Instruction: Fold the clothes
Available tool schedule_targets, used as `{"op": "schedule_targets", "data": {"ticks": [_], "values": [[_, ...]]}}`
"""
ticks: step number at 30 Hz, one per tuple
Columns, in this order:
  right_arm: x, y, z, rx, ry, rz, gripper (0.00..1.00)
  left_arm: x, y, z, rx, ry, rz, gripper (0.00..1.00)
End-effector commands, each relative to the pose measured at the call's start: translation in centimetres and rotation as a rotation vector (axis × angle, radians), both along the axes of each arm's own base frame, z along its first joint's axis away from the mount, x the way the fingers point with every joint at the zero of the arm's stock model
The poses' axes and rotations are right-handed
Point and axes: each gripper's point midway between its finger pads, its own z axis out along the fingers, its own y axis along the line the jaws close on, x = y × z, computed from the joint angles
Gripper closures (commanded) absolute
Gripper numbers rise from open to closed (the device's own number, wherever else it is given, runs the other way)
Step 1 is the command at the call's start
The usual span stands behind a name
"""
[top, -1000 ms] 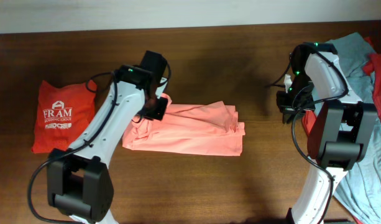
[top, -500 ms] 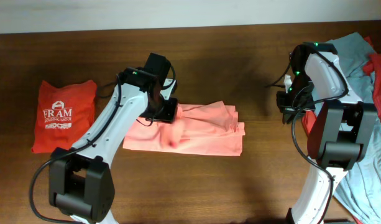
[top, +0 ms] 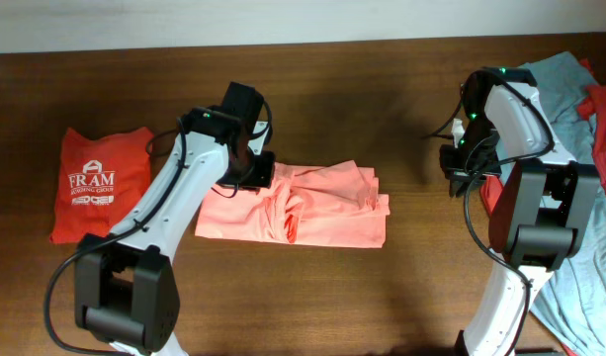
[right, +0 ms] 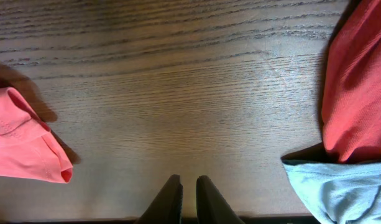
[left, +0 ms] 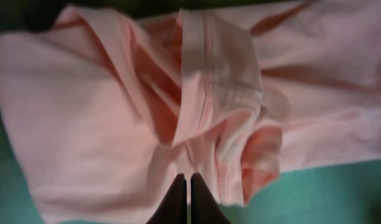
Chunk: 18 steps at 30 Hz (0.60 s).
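Observation:
The salmon-pink T-shirt (top: 332, 220) lies as a long folded band at the table's middle, bunched into wrinkles near its centre. My left gripper (top: 265, 184) is over its left part. In the left wrist view the fingertips (left: 188, 178) are shut and empty above the pink shirt (left: 103, 124). My right gripper (top: 461, 178) hovers to the right of the shirt, slightly open and empty (right: 189, 182) over bare wood. The shirt's right end (right: 22, 146) shows at the left edge of the right wrist view.
A folded orange-red shirt with white "FRAM" lettering (top: 95, 183) lies at the left. A pile with a light grey-blue shirt (top: 564, 79) and a red shirt (top: 604, 129) sits at the right edge. Both show in the right wrist view: red (right: 358, 93) and grey-blue (right: 339, 186).
My left gripper swung right over the pink shirt, then a little back left. The shirt's middle is now bunched into wrinkles. The right arm has not moved.

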Motion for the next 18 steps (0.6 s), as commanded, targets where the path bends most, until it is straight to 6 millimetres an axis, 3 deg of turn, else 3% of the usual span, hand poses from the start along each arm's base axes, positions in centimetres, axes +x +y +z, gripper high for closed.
{"op": "schedule_targets", "data": {"ticks": [1,6,9,14,18], "values": [[0.3,0.1,1.5,0.005,-0.042,0.009,0.86,-0.5,-0.1,-1.8,0.022,0.000,0.013,0.95],[0.4,2.1,1.8,0.134,-0.056,0.033,0.85,-1.1,-0.2,-3.8,0.024,0.006,0.005,0.95],[0.6,3.6,2.1,0.229,-0.074,0.048,0.76,-0.5,-0.4,-4.6,0.009,-0.027,0.005,0.94],[0.7,5.1,2.5,0.322,-0.091,0.068,0.66,1.7,-1.3,-4.9,-0.031,-0.131,0.007,0.90],[0.5,5.7,2.4,0.331,-0.082,0.084,0.50,3.8,-2.1,-4.4,-0.068,-0.226,0.007,0.83]]}}
